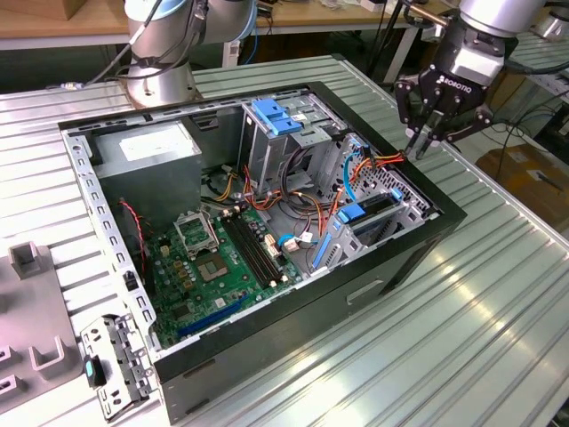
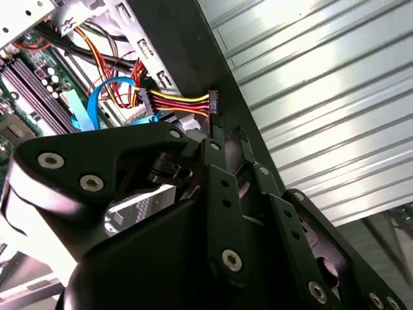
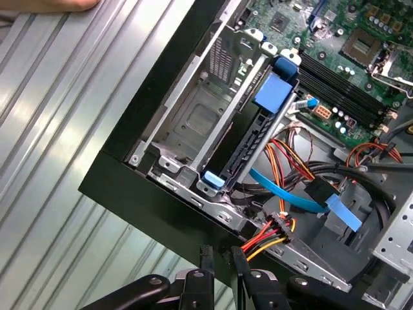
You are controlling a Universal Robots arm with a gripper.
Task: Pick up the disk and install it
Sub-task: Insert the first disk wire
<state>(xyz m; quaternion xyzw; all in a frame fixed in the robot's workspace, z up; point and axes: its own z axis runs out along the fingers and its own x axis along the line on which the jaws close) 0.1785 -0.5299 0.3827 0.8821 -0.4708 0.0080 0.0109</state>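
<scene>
- The disk (image 3: 248, 145) stands on edge in a slot of the grey metal drive bay (image 3: 193, 123), in the corner of the open computer case (image 1: 409, 258).
- In the first wrist view it reads as a long dark slab with blue plastic at both ends: a broad blue tab (image 3: 274, 90) towards the motherboard (image 3: 348, 39) and a small pale-blue rail tip (image 3: 213, 181) towards the case wall. Its label face is hidden.
- In the exterior view the disk (image 1: 382, 205) shows as a black strip behind a blue tab, on the exterior view's right side of the case.
- The slot beside it is bare grey metal.
- The gripper (image 1: 420, 149) hangs over the case rim, just beside the bay and apart from the disk.
- Its fingers (image 3: 206, 258) are drawn nearly together, with a slim gap and nothing between them.
- A connector (image 3: 276, 229) on red, yellow and black wires lies near the fingertips, and a flat blue cable (image 3: 284, 194) curves past it.
- In the second wrist view the gripper (image 2: 226, 137) points at the same connector (image 2: 211, 101).
- The case lies on a ribbed metal table (image 1: 471, 347).
</scene>
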